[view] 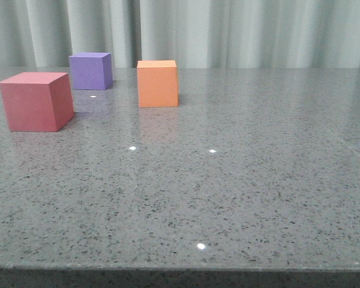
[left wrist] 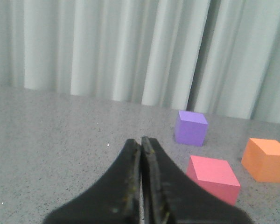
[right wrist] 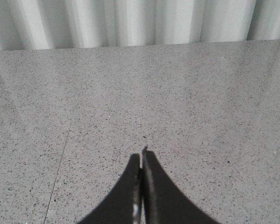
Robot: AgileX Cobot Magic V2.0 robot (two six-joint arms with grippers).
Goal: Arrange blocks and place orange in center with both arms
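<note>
In the front view the red-pink cube (view: pixel 36 101) stands at the left. The purple cube (view: pixel 90 70) stands behind it. The orange cube (view: pixel 158 83) stands right of both, apart from them. No gripper shows in the front view. In the left wrist view my left gripper (left wrist: pixel 141 141) is shut and empty. It hangs over the table short of the red-pink cube (left wrist: pixel 213 178), the purple cube (left wrist: pixel 191 128) and the orange cube (left wrist: pixel 266 159). In the right wrist view my right gripper (right wrist: pixel 142 155) is shut and empty over bare table, with no cube in that view.
The grey speckled stone table (view: pixel 228 192) runs to a front edge near the camera. A pale pleated curtain (view: pixel 240 30) hangs behind the table. A thin seam (right wrist: pixel 58 168) crosses the tabletop in the right wrist view.
</note>
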